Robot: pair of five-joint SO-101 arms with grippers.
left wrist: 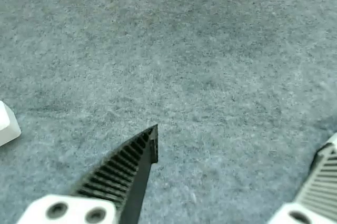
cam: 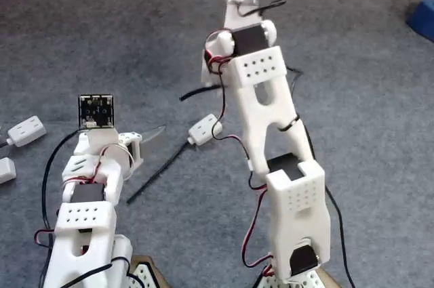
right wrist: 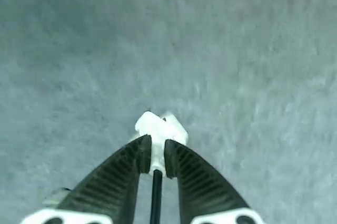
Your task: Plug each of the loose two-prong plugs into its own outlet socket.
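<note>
The right gripper (right wrist: 155, 147) had its jaws drawn narrow on a white two-prong plug (right wrist: 159, 126). They pinched its body from both sides, and the black cord (right wrist: 156, 192) ran back between them. That hold probably served to leave the front of the plug free and pointing ahead for insertion. In the high view this arm was stretched out toward the far edge of the worktop (cam: 366, 98). Its wrist view had grey covering beyond the plug and no socket in line with it.

The left gripper (left wrist: 239, 145) had its jaws spread wide and held nothing. It was low over the worktop on the left side, perhaps placed to steady a socket when the plug arrived.

Farther out, a white block (cam: 203, 129) on a dark cord lay near the middle of the worktop, between the two arms. Whether it was a plug or a socket could not be told.

By the left edge lay an outlet socket (cam: 26, 131) with its slotted face up and nothing plugged into it. A second white piece (cam: 5, 169) lay just nearer along that edge, cut off at the side, so its fill could not be judged. A blue object (cam: 422, 20) sat at the far right corner.
</note>
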